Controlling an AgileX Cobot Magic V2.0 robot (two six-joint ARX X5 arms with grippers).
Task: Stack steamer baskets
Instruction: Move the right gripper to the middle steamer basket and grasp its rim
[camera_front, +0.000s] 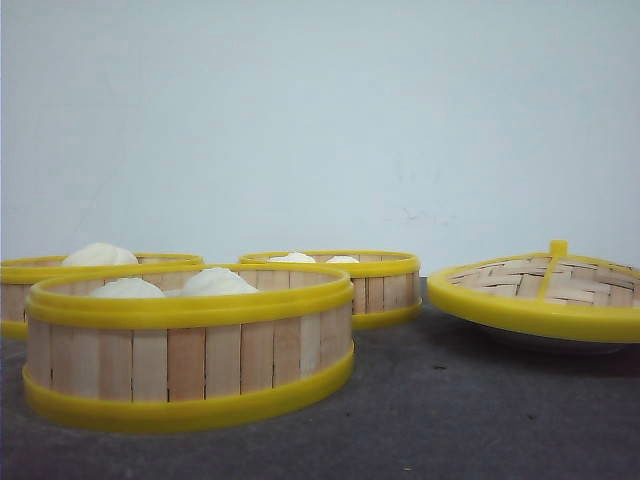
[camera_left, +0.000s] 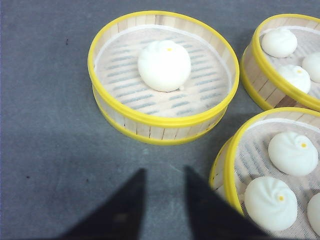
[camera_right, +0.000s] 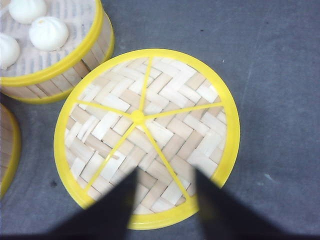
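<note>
Plate (camera_front: 560, 343) mostly hidden under lid (camera_front: 545, 285).

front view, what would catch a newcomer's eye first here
Three yellow-rimmed steamer baskets sit unstacked on the dark table, left and centre, each holding white buns. To the right lies the domed woven lid with its yellow spokes, directly under the open right pincer.

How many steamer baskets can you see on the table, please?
3: the near basket at front left, the left basket behind it, partly hidden, and the far basket toward the centre. All sit apart, unstacked.
</note>
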